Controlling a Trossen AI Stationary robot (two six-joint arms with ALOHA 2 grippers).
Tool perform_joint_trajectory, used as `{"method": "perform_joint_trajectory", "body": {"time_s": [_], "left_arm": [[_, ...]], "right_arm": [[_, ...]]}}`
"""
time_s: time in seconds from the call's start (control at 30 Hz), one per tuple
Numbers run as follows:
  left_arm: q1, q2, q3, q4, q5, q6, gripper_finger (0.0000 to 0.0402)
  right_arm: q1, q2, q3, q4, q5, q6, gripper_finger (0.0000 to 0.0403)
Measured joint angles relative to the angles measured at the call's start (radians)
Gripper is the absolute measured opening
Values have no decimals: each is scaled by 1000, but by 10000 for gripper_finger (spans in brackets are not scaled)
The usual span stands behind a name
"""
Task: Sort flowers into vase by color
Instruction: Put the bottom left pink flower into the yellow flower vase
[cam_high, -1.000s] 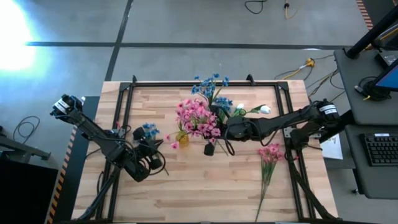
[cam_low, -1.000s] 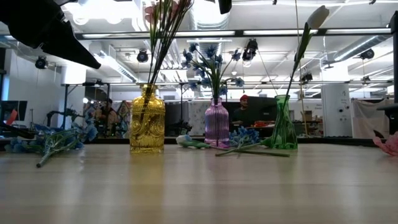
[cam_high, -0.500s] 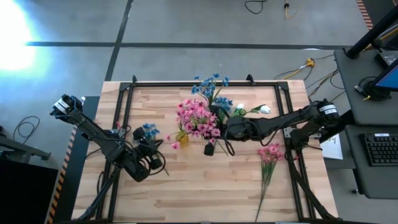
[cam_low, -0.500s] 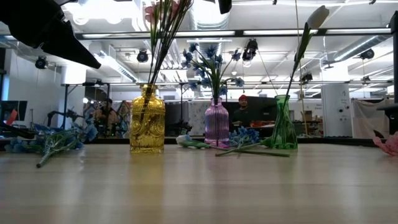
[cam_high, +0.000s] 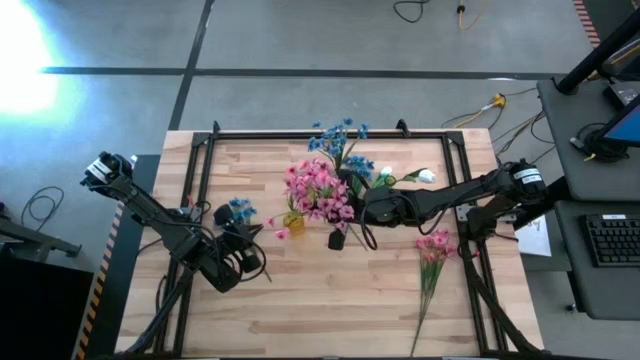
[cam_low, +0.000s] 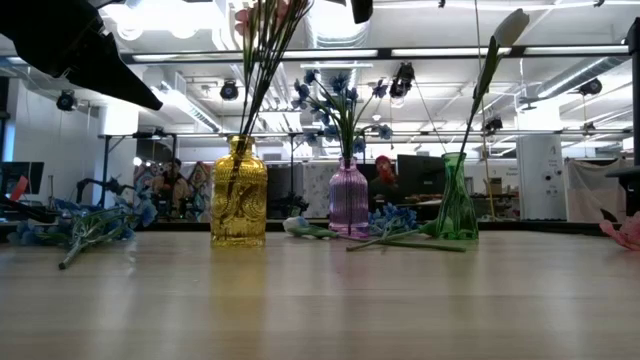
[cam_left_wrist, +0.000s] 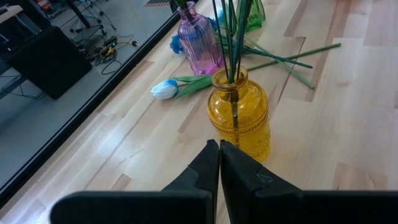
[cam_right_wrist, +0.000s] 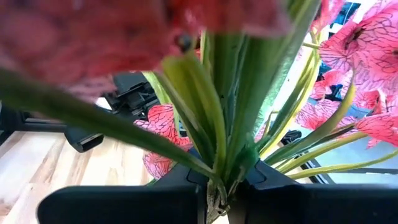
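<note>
At table centre, three vases in a row: yellow vase (cam_low: 238, 195) with pink sprays (cam_high: 318, 190), purple vase (cam_low: 348, 197) with blue sprays (cam_low: 335, 105), green vase (cam_low: 456, 196) with one white-budded stem (cam_low: 490, 60). Right gripper (cam_high: 340, 236) beside and well above the yellow vase, up at the pink cluster, fingers pressed together on a pink spray's green stem (cam_right_wrist: 217, 168); pinch clear in the right wrist view, pink petals filling the frame. Stem apparently in or at the vase mouth; cannot tell whether seated. Left gripper (cam_left_wrist: 219, 163) parked over the left part of the table, fingers closed together, nothing between them, facing the yellow vase. Compared with the frames from a second and half a second ago: no arm movement, no flower displaced; only change a person's shift in the room beyond. Reads as a pause at the end of a placement, grip not yet released. Outstanding on the table: blue spray (cam_high: 238, 210) near the left arm, pink spray (cam_high: 433, 256) near the right edge, white bud (cam_left_wrist: 165, 89) lying beside the purple vase, loose blue and green stems (cam_low: 400, 232) between purple and green vases. Sorting judged partly done; release and withdrawal likely next, with risk of dragging neighbouring pink stems out.
</note>
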Motion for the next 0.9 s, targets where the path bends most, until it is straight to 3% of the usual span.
{"method": "perform_joint_trajectory", "body": {"time_s": [0.9], "left_arm": [[0, 0, 0, 2, -21, 0, 0]], "right_arm": [[-42, 0, 0, 2, -1, 36, 18]]}}
